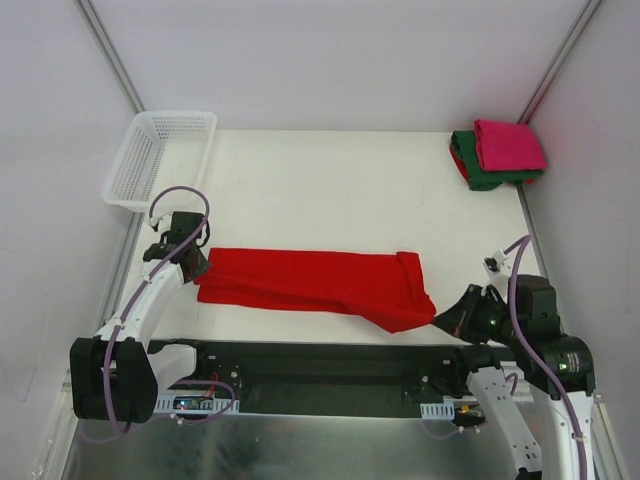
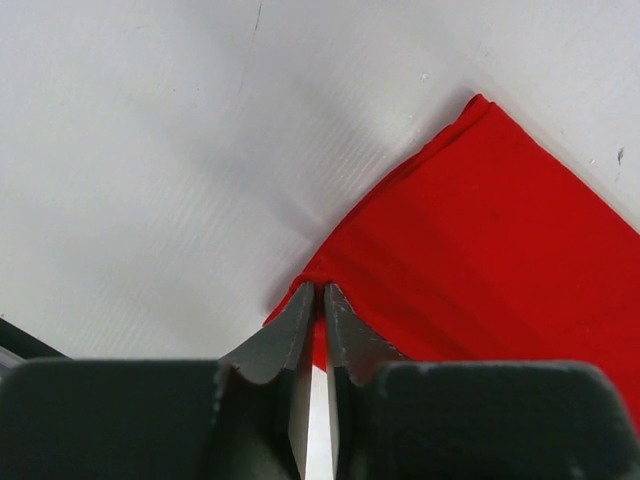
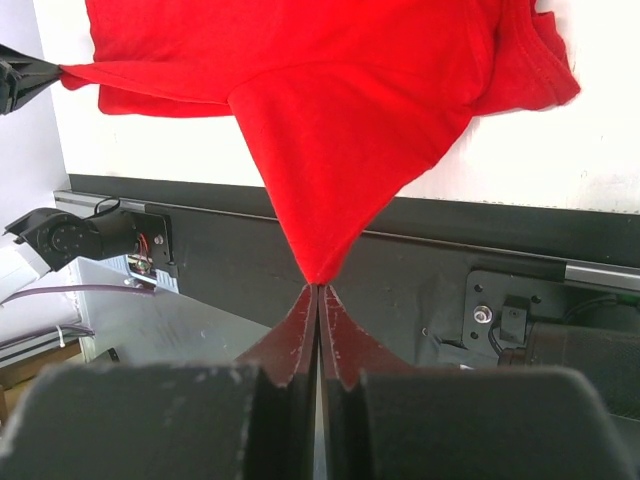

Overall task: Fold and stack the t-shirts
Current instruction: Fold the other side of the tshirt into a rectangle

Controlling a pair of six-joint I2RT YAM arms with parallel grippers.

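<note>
The red t-shirt lies as a long band across the near half of the white table. My left gripper is shut on its left end; in the left wrist view the fingertips pinch the cloth's edge. My right gripper is shut on the shirt's near right corner. That corner is pulled into a taut point over the black base strip, ending at the closed tips. A folded magenta-pink t-shirt rests on a folded dark green t-shirt at the back right corner.
A white mesh basket stands at the back left corner. The black mounting strip runs along the near edge between the arm bases. Walls close in the back and both sides.
</note>
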